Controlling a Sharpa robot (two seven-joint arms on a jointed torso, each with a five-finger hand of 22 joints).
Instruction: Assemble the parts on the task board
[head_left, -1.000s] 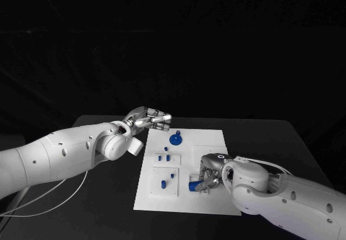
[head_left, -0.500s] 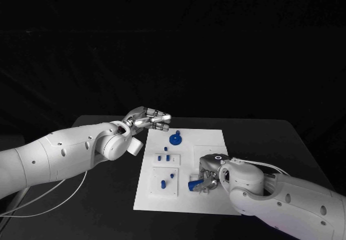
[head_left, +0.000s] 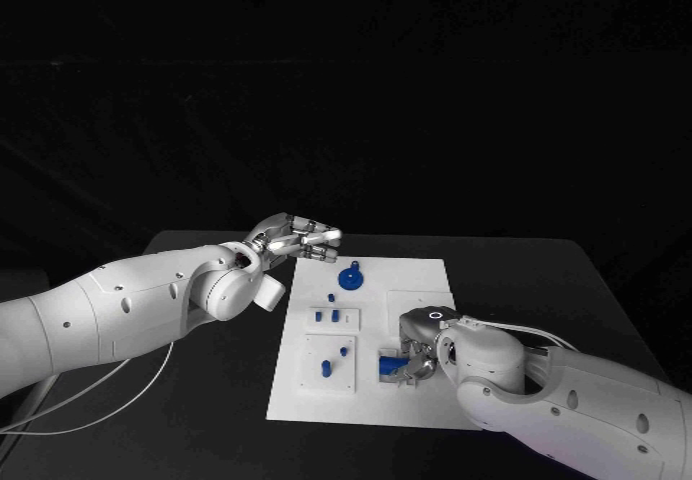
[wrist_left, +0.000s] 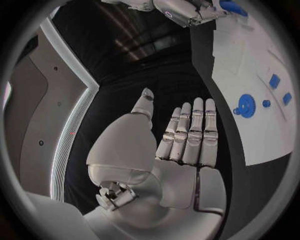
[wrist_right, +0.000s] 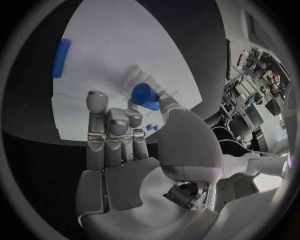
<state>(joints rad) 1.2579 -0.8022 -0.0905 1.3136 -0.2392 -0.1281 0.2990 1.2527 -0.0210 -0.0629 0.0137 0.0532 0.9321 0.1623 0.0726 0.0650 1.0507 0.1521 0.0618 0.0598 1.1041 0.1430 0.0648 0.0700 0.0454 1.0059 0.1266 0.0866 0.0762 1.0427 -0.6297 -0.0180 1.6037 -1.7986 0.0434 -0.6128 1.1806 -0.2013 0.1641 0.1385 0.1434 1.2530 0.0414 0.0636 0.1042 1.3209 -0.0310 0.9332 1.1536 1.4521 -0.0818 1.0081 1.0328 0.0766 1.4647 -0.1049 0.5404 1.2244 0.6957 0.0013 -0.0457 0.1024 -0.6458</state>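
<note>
Nearest to us, at about 5 o'clock on the task board (head_left: 433, 275), our right hand (head_left: 418, 352) is bent down over the white plate and pinches a blue part (head_left: 389, 368) between thumb and fingers; in the right wrist view that same blue part (wrist_right: 145, 96) sits at the fingertips (wrist_right: 97, 102), just above the board's surface. Just beside it toward 9 o'clock, we see a raised white block (head_left: 329, 362) carrying small blue pieces (head_left: 327, 368). A little farther, at mid-board, two short blue pegs (head_left: 327, 316) stand side by side. Beyond them, toward 12 o'clock, lies a round blue disc with a stem (head_left: 351, 276), and a small blue knob (head_left: 332, 297) rests near it. The left wrist view shows this disc (wrist_left: 244, 106) on the white plate, well apart from our palm. Farthest, off the board's 11 o'clock corner, our left hand (head_left: 296, 236) hovers above the black counter (head_left: 202, 390) holding nothing; in the left wrist view its fingers (wrist_left: 190, 131) lie straight and close together, thumb apart.
</note>
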